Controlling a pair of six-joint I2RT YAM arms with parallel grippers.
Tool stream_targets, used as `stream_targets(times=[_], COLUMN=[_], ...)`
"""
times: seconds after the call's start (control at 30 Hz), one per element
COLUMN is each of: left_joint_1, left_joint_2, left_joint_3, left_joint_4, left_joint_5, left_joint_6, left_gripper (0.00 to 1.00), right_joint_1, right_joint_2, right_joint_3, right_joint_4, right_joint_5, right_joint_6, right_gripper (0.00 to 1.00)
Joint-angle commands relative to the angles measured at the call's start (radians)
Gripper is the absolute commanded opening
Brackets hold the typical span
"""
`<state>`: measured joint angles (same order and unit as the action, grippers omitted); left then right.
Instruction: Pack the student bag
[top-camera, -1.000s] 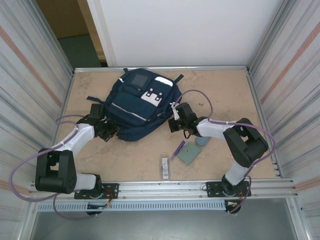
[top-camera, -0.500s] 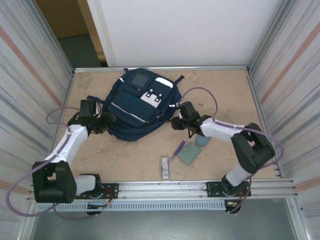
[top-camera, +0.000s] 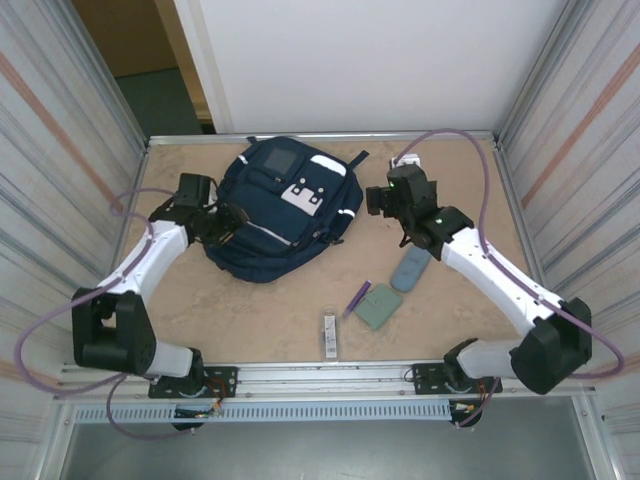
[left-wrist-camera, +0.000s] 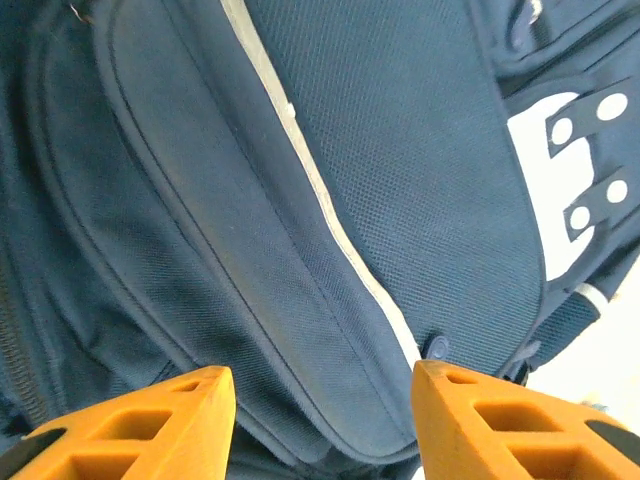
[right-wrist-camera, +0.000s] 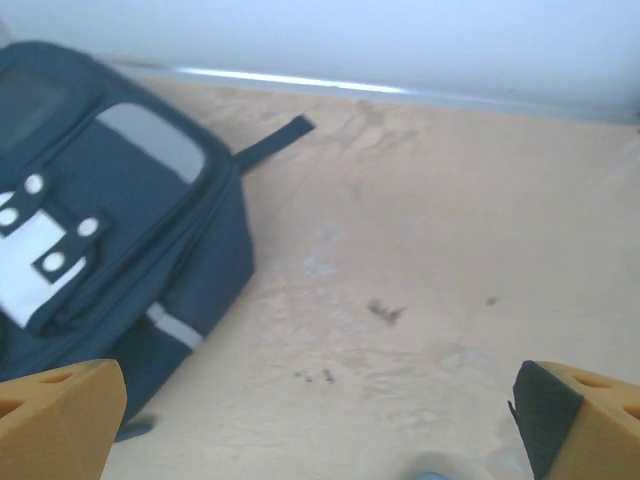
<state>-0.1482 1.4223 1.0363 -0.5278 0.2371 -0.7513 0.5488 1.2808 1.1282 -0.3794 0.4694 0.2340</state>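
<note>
Two claws, the left claw (left-wrist-camera: 320, 400) just over the bag (top-camera: 280, 205) in the top view's upper middle and the right claw (top-camera: 388, 197) beside it, are spread and empty, so I think one should hold the bag steady while the other slowly pulls it wide.

I've got the student bag (top-camera: 280, 210) lying flat on the table, far half, left of centre, front side up & skewed diagonally. Navy fabric w/ thin white stripes, white buckle patches, front pocket, pale grey panel near far end. Straps stick out at left side & far-right corner.
</note>
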Motion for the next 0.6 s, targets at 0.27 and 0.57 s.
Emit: stream_targets(times=[0.27, 0.57], left_joint_1=[-0.066, -0.067], left_joint_2=[0.087, 0.191], left_joint_3=[0.004, 0.01], left_joint_4=[0.006, 0.11], left_joint_5=[-0.174, -0.151], left_joint_6=[-0.246, -0.278], left_gripper=[0.54, 0.52], right_joint_1=[-0.176, -0.178], right_joint_2=[-0.202, -0.184], right_joint_3=[-0.123, -0.195], right_joint_4=[-0.118, -0.056], right_joint_5=[-0.217, -0.347], right_joint_6=[0.051, 0.042], right_gripper=[0.99, 0.99])
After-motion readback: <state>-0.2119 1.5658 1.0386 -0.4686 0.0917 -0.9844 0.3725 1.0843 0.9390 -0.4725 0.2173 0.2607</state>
